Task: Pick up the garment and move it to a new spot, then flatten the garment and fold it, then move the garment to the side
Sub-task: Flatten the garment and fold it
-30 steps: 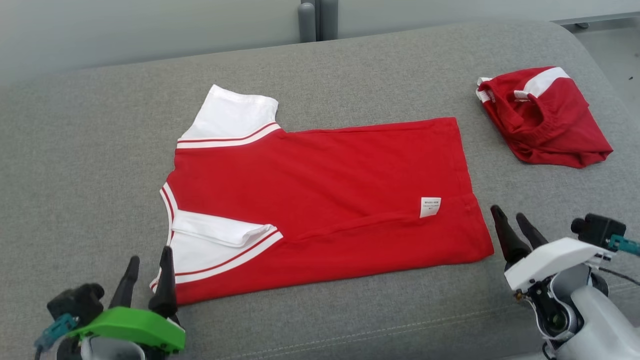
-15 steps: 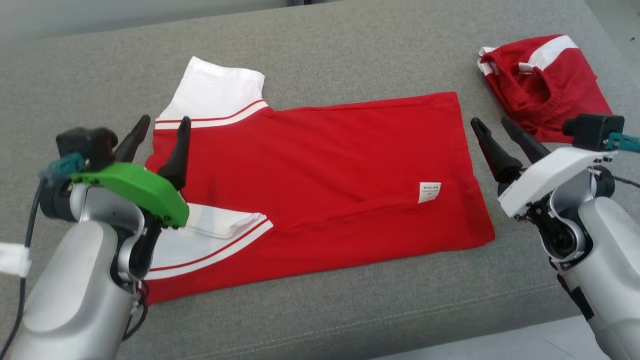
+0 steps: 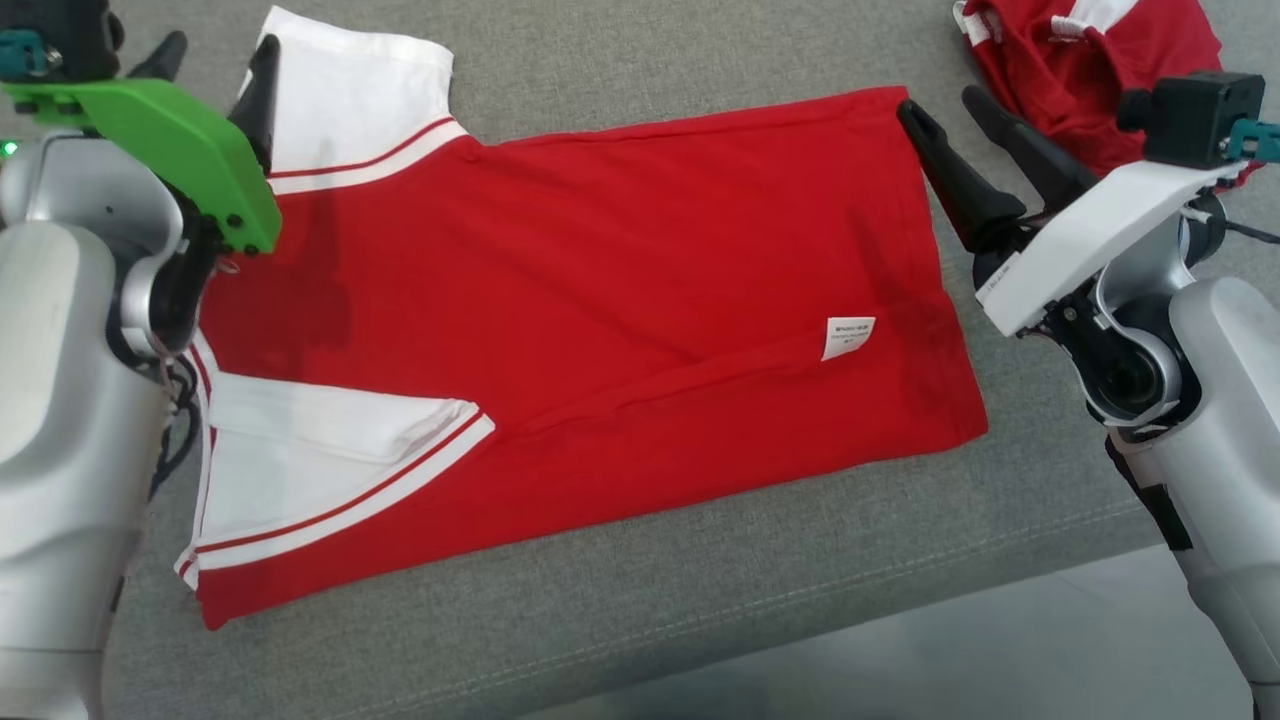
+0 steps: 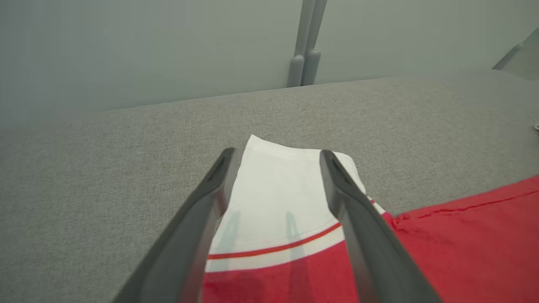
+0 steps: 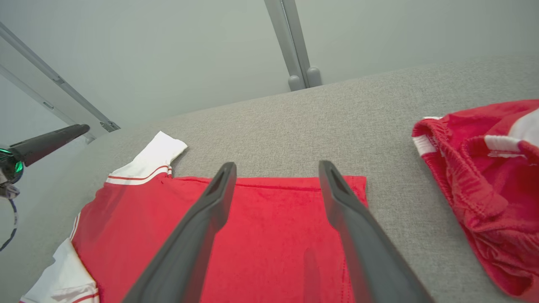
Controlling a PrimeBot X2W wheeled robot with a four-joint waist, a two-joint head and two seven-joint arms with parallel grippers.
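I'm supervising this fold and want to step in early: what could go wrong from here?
The left gripper, open over the far white sleeve, may pinch just that sleeve, so the shirt bunches when folded. The right gripper, open at the far hem corner, works close to the crumpled red shorts and might snag them.

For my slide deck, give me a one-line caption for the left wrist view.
Open left gripper poised over the white sleeve of a red shirt lying on a grey cushion.

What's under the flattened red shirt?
Grey cushion shows all round the shirt, so it lies on that. Whether anything else sits beneath the fabric is hidden.
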